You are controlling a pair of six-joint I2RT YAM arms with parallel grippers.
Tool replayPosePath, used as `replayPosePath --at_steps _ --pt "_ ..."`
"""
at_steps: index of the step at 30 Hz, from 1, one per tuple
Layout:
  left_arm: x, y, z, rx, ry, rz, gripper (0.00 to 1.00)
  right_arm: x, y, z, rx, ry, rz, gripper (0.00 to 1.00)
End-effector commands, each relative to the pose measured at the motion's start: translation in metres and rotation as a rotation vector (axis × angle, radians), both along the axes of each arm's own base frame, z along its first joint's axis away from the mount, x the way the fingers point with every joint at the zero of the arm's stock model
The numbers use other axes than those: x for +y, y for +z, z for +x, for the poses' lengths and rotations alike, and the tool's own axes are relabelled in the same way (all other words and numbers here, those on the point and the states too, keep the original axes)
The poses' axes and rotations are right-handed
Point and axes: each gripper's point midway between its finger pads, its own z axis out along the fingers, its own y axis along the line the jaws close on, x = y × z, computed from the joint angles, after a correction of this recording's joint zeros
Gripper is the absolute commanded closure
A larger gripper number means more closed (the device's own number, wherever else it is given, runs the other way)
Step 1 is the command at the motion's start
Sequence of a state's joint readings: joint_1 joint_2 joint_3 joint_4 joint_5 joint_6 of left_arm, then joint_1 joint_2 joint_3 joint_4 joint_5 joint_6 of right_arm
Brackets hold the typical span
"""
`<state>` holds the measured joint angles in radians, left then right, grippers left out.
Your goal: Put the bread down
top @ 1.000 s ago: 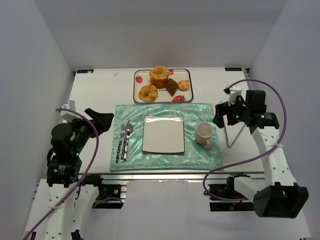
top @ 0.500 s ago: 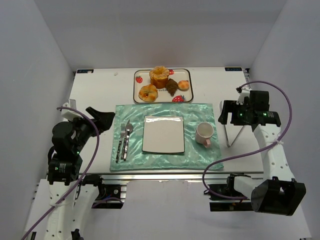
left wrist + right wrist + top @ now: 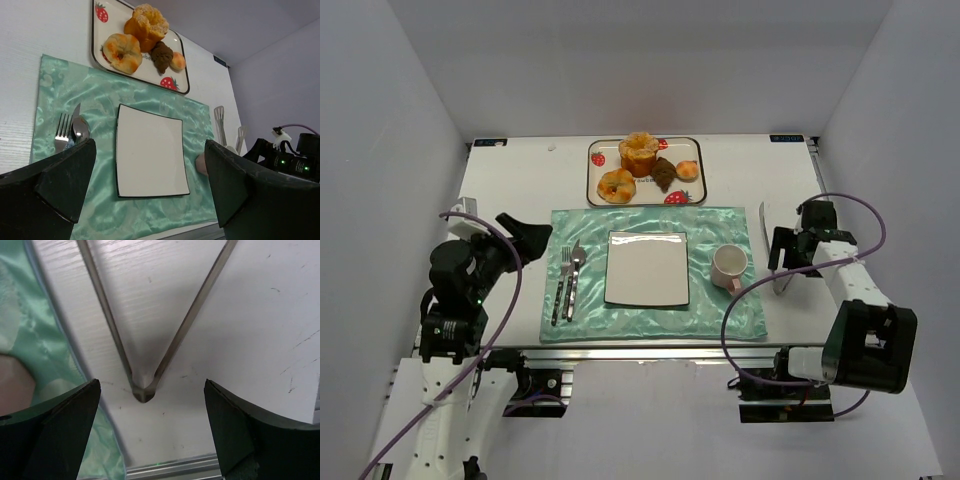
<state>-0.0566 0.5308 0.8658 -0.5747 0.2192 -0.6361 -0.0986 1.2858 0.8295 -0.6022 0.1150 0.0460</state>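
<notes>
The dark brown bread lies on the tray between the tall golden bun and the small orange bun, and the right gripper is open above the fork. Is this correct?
No: the right gripper is open above the metal tongs, not the fork, as the right wrist view shows. The dark brown bread does lie on the tray between the tall bun and the orange bun.

Robot lab booth, plain white walls (image 3: 660, 60), aluminium-framed table (image 3: 510, 185), staged placemat (image 3: 710, 225)
</notes>
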Motion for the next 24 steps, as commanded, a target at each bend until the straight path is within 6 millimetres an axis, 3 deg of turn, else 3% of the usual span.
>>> replayPosePath --at_steps 1,13,24 --pt "-0.004 -0.005 0.008 -0.001 -0.021 0.001 0.02 -0.018 -0.005 0.016 -0.047 -0.056 -0.078 0.11" --pt "-0.007 -0.009 0.02 0.011 -0.032 -0.005 0.02 -0.014 -0.022 0.051 -0.062 -0.041 -0.037 0.11" --pt "-0.008 -0.014 0.022 0.015 -0.035 -0.015 0.02 -0.012 -0.028 0.067 -0.074 -0.02 -0.018 0.11"
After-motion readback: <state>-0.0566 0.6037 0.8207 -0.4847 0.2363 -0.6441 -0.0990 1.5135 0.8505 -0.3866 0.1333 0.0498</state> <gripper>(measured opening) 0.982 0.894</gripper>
